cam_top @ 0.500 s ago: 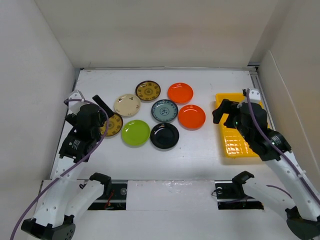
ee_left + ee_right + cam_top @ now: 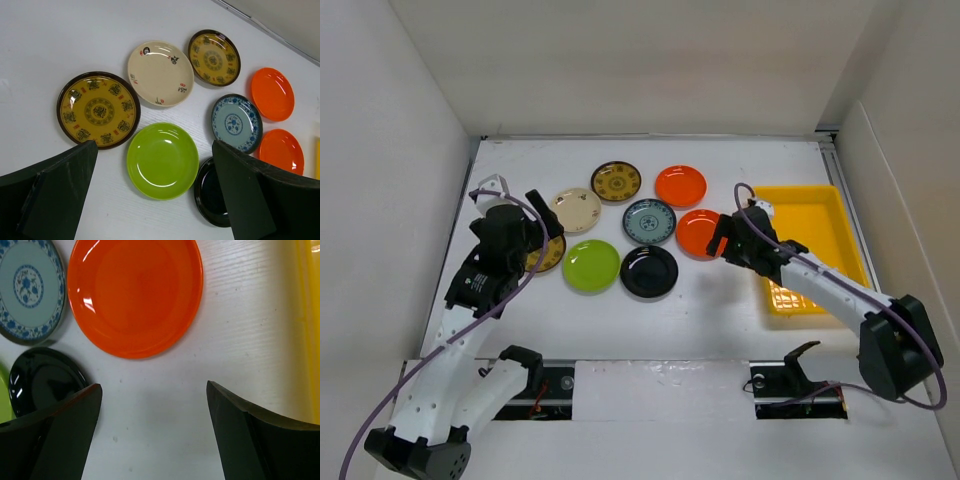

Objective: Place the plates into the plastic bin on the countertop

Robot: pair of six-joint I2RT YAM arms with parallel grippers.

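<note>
Both pincers hang released above the tabletop [image 2: 720,300], the right pincer [image 2: 152,387] with an orange plate [image 2: 135,295] just beyond its tips and the bin [image 2: 820,215] to its right, the left pincer [image 2: 154,145] facing the green plate [image 2: 162,160].

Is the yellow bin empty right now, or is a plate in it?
Empty: the top view shows the bin with a bare yellow floor, and all eight plates lie on the countertop outside it.
</note>
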